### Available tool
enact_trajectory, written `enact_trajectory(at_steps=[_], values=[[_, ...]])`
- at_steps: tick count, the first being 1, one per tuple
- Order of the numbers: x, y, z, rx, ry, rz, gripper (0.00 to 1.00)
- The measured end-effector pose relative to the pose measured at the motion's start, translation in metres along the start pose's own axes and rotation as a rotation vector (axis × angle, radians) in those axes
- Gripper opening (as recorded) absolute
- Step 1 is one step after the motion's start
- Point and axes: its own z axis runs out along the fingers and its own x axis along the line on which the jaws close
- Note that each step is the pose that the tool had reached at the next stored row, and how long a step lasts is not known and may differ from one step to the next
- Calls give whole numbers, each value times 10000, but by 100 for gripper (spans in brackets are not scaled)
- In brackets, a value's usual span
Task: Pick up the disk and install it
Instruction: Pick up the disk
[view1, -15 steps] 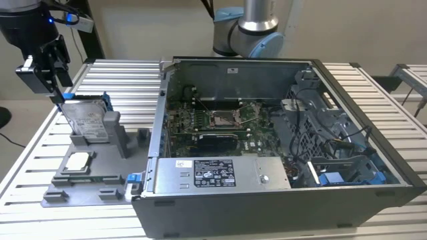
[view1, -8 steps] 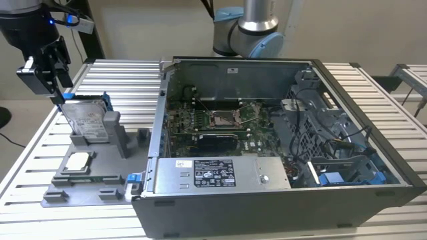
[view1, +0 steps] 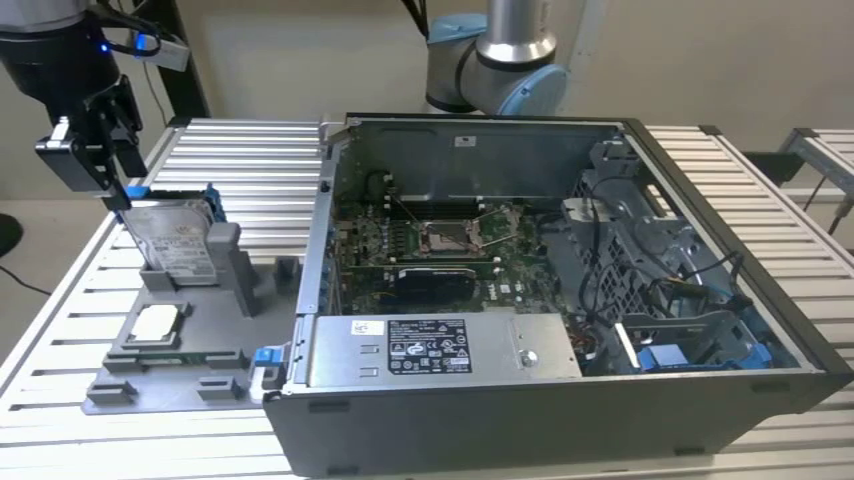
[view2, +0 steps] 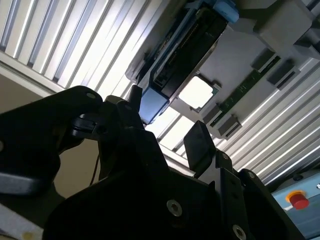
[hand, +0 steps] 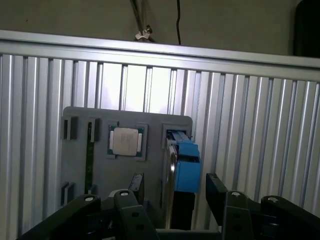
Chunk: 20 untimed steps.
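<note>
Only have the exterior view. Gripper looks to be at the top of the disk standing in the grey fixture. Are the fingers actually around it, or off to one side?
Observer: Around it. In the first wrist view the gripper is open, with one finger on each side of the disk and a gap on both sides.
Operator: Centred?
Observer: Not quite. The gap is wider on the side facing the chip.
Operator: Second wrist cam agree?
Observer: Yes. In the second wrist view the disk's blue end sits between the two fingertips.
</note>
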Motion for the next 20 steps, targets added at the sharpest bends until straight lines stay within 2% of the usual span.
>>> enact_trajectory(at_steps=[16,20], values=[[1,-1,83,0,2,2,100],[-19,-3,104,0,1,0,100]])
